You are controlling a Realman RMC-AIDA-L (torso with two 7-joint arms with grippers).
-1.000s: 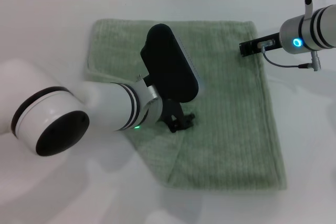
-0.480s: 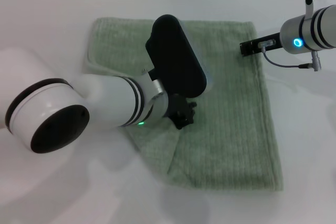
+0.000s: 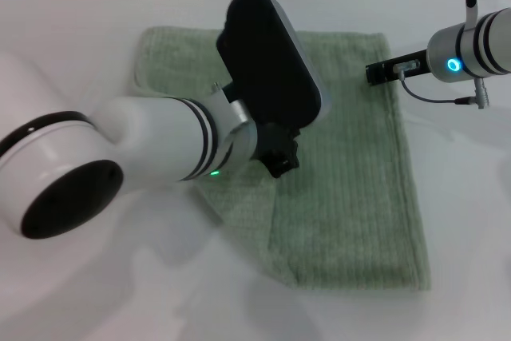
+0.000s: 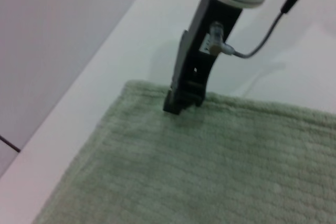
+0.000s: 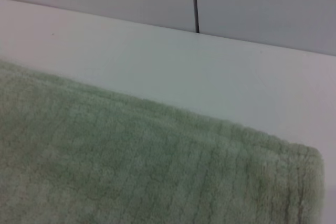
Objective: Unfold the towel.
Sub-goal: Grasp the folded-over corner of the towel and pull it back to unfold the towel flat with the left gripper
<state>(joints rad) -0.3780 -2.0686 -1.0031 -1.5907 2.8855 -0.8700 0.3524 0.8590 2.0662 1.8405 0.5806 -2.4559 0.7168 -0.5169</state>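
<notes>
The right gripper (image 3: 375, 73) pins the towel (image 3: 351, 173) corner under its clenched fingertips. The left gripper (image 3: 279, 161), grip not visible, should drag slowly away.

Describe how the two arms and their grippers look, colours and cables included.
The left arm is glossy white with black joint rings, a small green light and a large black oval housing; the left gripper is black. The right arm is white and silver with black bands, a blue ring light and a thin grey cable; the right gripper is slim and black.

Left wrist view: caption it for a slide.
Right claw presses its tip onto the far edge of the green towel on the white table.
</notes>
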